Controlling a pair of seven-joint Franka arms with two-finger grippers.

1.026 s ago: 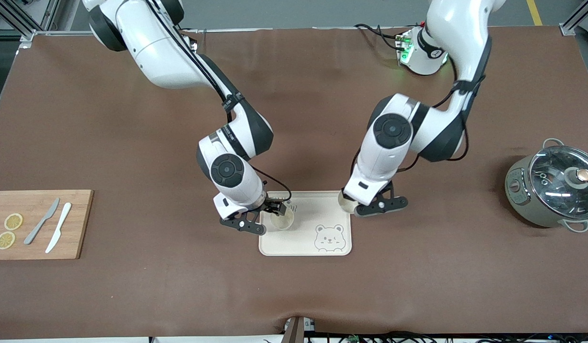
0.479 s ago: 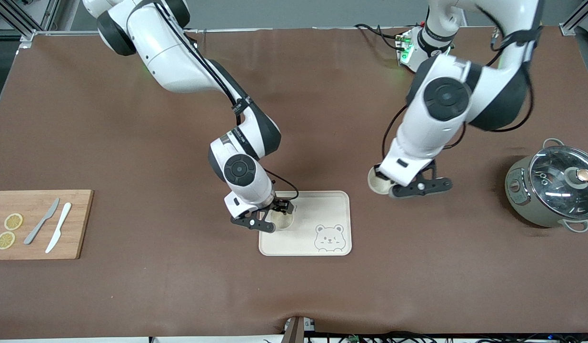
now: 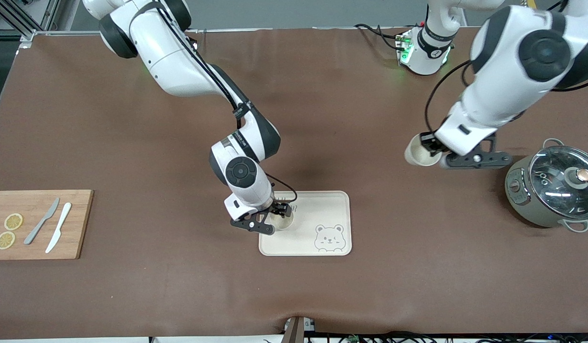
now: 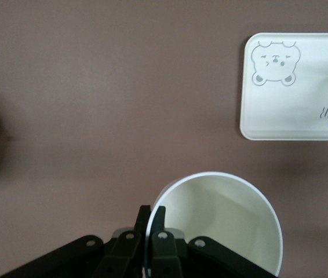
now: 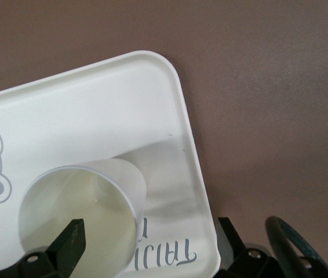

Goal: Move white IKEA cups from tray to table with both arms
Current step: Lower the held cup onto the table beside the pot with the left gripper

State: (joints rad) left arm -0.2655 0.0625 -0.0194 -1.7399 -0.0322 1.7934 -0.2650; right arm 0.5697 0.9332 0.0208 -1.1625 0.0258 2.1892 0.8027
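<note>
**One cup on the bear tray, one cup in the air**

At the right arm's end of the table lies a wooden cutting board (image 3: 39, 224) with two lemon slices (image 3: 9, 230), a grey knife (image 3: 41, 227) and a white knife (image 3: 58, 233) on it.

Near the middle of the table sits the cream bear tray (image 3: 317, 205) (a bear face is printed on its corner nearest the front camera, toward the left arm's end). The right gripper (image 3: 270, 220) is down over the tray's end toward the right arm. Its fingers (image 5: 71, 243) stand spread wide, one outside and one over the mouth of a white cup (image 3: 282, 220) that stands upright on the tray, beside the printed lettering. In the right wrist view only the cup's near wall sits between the spread fingers; whether they touch its wall cannot be told.

Toward the left arm's end, the left gripper (image 3: 431, 148) is up over bare brown table (image 3: 179, 295), well apart from the tray. Its fingers (image 4: 152, 231) are pinched tight on the rim of the second white cup (image 3: 420, 153), one inside and one outside the wall, with the cup tilted.

Near that gripper, on the table, stands a grey-green pot (image 3: 553, 190) with a glass lid (image 3: 563, 178).
</note>
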